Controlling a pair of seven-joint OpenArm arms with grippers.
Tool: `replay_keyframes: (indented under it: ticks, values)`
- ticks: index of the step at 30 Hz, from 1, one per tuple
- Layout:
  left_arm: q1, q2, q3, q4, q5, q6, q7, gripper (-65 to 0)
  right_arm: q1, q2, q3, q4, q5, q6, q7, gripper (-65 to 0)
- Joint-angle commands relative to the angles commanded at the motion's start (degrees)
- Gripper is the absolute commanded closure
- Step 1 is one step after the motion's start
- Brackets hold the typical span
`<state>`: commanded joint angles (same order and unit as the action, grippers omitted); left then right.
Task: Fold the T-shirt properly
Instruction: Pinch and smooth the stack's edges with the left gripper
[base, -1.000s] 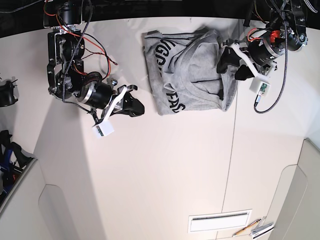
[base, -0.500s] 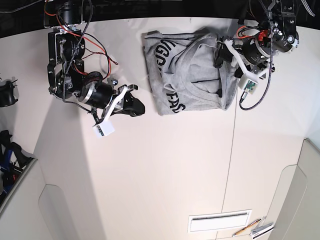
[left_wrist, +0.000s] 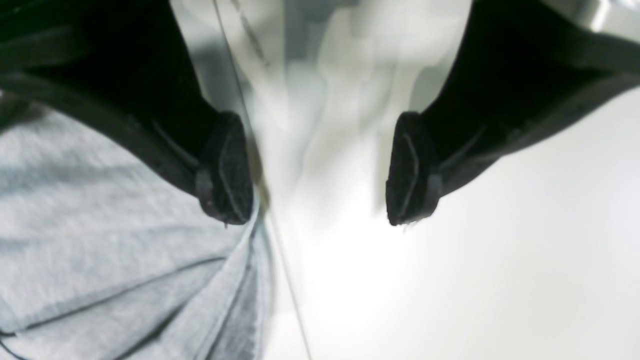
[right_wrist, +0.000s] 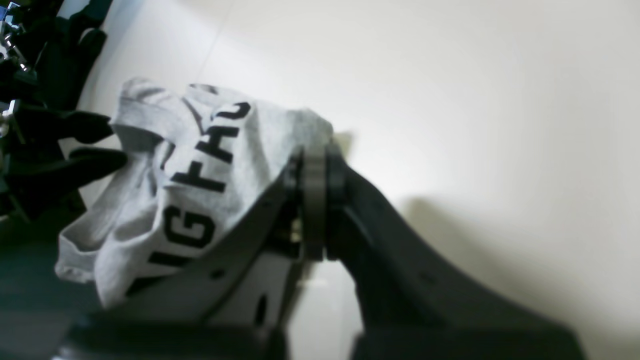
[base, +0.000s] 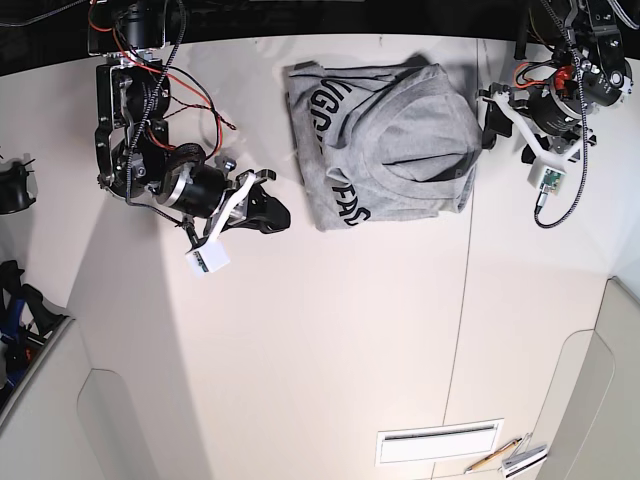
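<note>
Just beside T-shirt edge, left tool agape

Broad bare table below the T-shirt, free for passage. Left gripper just off the shirt's right edge, pads parted, nothing between them. Right gripper near the shirt's left edge, pads pressed together, bare gap between. Vent slot and pens at the near edge, close together.

A robotics lab, this: bare white table, exposed red wiring on one arm, cable looping off the other.
</note>
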<state>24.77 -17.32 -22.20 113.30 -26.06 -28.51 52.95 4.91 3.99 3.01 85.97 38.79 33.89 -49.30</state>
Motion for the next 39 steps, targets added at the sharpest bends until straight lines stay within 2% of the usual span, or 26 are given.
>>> replay_keyframes:
  ticks: [6,7,8,9,10,11,13,14,15,17,18,21,26,29,32,36,39]
  values:
    - [0.02,0.0,-4.57,0.0,-3.21,-0.63,0.26,-45.1,0.0,0.0,0.0,0.0,0.0,0.0,0.0,0.0]
    - [0.0,0.0,-5.55,0.0,-6.16,-0.66,1.25,-45.1,0.0,0.0,0.0,0.0,0.0,0.0,0.0,0.0]
    - [0.02,0.0,-6.47,0.0,-10.21,-1.88,2.51,-45.1,0.0,0.0,0.0,0.0,0.0,0.0,0.02,0.0]
    - [0.02,0.0,-7.13,0.02,-15.3,-5.29,3.67,-44.8,0.02,0.0,0.0,0.0,0.0,0.0,0.09,0.0]
    - [0.02,0.0,-7.5,0.02,-20.7,-9.01,4.72,-41.9,0.0,0.0,0.0,0.0,0.0,0.0,0.26,0.0]
    - [0.02,0.0,-7.52,0.02,-25.11,-11.49,6.08,-36.0,0.0,0.02,0.0,0.0,0.0,0.02,0.48,0.0]
    - [0.02,0.04,-7.5,0.02,-31.78,-11.49,8.85,-20.0,0.02,0.13,0.0,0.0,0.0,0.0,1.03,0.0]
    - [0.0,0.04,-7.5,0.02,-34.23,-11.49,9.94,-14.1,0.04,0.15,0.04,0.0,0.0,0.0,1.16,0.0]
    - [0.0,0.04,-7.5,0.02,-37.11,-11.49,11.06,-10.9,0.15,0.15,0.07,0.0,0.0,0.0,1.14,0.0]
    - [0.0,0.04,-7.41,0.02,-43.08,-11.49,13.73,-10.1,0.28,0.15,0.04,0.0,0.5,0.0,1.05,0.0]
    - [0.0,0.04,-7.06,0.02,-43.74,-11.49,14.62,-10.1,0.28,0.13,0.04,0.0,0.98,0.0,1.03,0.0]
    - [0.0,0.04,-3.85,0.02,-42.21,-11.49,14.29,-10.1,0.28,0.11,-0.09,0.0,2.71,0.0,0.57,0.0]
    - [-0.04,0.04,4.9,0.0,-25.2,-11.49,3.48,-10.1,0.11,-0.04,-0.98,0.0,3.89,0.02,-1.16,0.0]
    - [-0.15,0.07,6.56,-0.2,-19.93,-11.49,3.19,-10.1,-1.05,-0.04,-3.3,-0.04,3.87,0.44,-1.51,0.0]
    - [-0.13,0.02,6.54,-2.19,-17.29,-11.49,3.28,-10.1,-2.91,-0.02,-8.11,-0.13,3.45,0.87,-0.44,0.0]
    - [-0.17,0.0,6.54,-7.5,-16.79,-11.49,3.34,-10.1,-2.99,-0.02,-15.5,-1.25,-3.52,0.81,3.72,0.0]
    - [-0.17,0.0,6.34,-8.39,-13.53,-11.49,2.54,-10.1,-2.99,-0.02,-18.93,-2.97,-9.07,0.42,5.57,0.0]
